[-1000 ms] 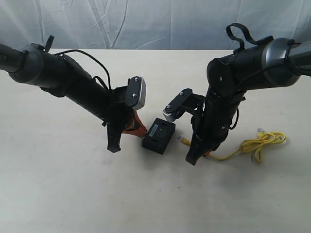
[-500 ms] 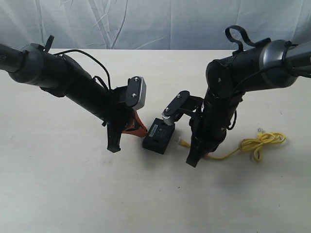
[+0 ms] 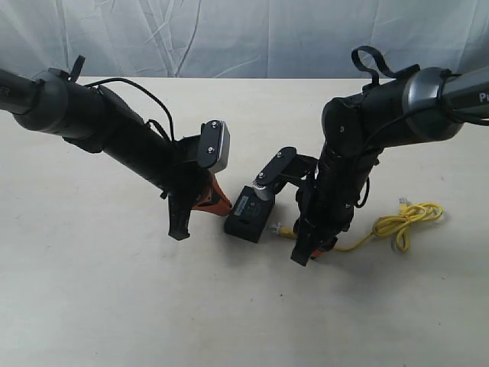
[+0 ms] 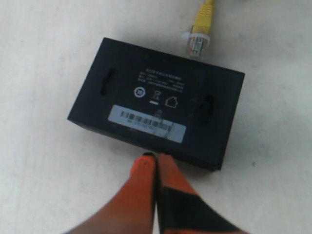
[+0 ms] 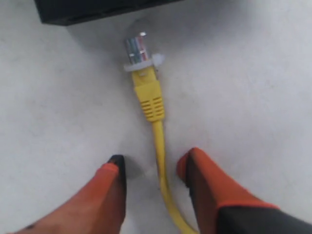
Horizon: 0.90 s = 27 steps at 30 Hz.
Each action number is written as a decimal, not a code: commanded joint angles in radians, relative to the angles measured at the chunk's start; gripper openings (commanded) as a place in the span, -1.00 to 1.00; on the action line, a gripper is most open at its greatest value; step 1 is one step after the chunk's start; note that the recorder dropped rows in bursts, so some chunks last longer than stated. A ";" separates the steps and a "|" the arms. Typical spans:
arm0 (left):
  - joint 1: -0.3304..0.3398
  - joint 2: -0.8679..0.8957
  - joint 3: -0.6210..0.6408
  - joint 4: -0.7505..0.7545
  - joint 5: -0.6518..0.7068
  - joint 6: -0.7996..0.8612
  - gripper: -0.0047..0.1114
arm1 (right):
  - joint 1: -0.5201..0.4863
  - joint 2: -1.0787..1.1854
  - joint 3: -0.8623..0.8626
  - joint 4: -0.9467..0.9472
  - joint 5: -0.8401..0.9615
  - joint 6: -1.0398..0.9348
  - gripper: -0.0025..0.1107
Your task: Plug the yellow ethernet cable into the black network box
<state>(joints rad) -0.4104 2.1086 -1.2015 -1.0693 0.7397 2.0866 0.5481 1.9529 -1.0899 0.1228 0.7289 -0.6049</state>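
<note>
The yellow ethernet cable (image 5: 150, 100) lies on the desk (image 3: 92, 290). Its bundled loops (image 3: 412, 217) rest well off to the right, and its clear plug (image 5: 138, 52) is stretched out toward the black network box (image 3: 250, 212) in the middle. The plug tip points at the right side of the box and sits just beside it, but it is not seated. None of the views shows the port itself, so you cannot confirm the line-up from here.

Your left end effector (image 4: 157, 161) has its orange fingers pressed together with nothing between them. Their tips are against the left long edge of the box, which looks like a brace against sliding.

Your right end effector (image 5: 152, 160) has its fingers spread, one on either side of the cable behind the yellow boot. There is desk showing on both sides of the cord, so it is straddling the cord and not gripping it.

You appear to be at the insertion step, with the plug brought up but not pushed home. The next move probably calls for you to close on the cord near the boot. Then lift the plug level with the socket, square it to the box face and press leftward against the brace. A skewed plug would likely just shove the box.
</note>
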 commanded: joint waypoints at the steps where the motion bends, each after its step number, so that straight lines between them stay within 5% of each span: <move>1: -0.001 -0.001 -0.003 -0.014 0.006 -0.004 -0.92 | -0.002 -0.054 -0.001 -0.032 0.005 -0.005 -0.21; 6: -0.001 -0.001 -0.003 -0.014 0.006 -0.009 -0.92 | -0.077 -0.082 0.032 0.065 -0.017 -0.131 -0.21; 12: -0.001 -0.001 -0.003 -0.014 0.006 -0.009 -0.92 | -0.190 -0.082 0.146 0.478 -0.058 -0.538 -0.21; 18: -0.001 -0.001 -0.003 -0.014 0.002 -0.009 -0.92 | -0.186 -0.082 0.194 0.519 -0.120 -0.640 -0.23; 27: -0.001 -0.001 -0.003 -0.014 0.002 -0.009 -0.92 | -0.186 -0.070 0.210 0.519 -0.166 -0.640 -0.79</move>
<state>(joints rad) -0.4104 2.1086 -1.2015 -1.0730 0.7397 2.0845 0.3651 1.8790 -0.8838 0.6371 0.5696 -1.2364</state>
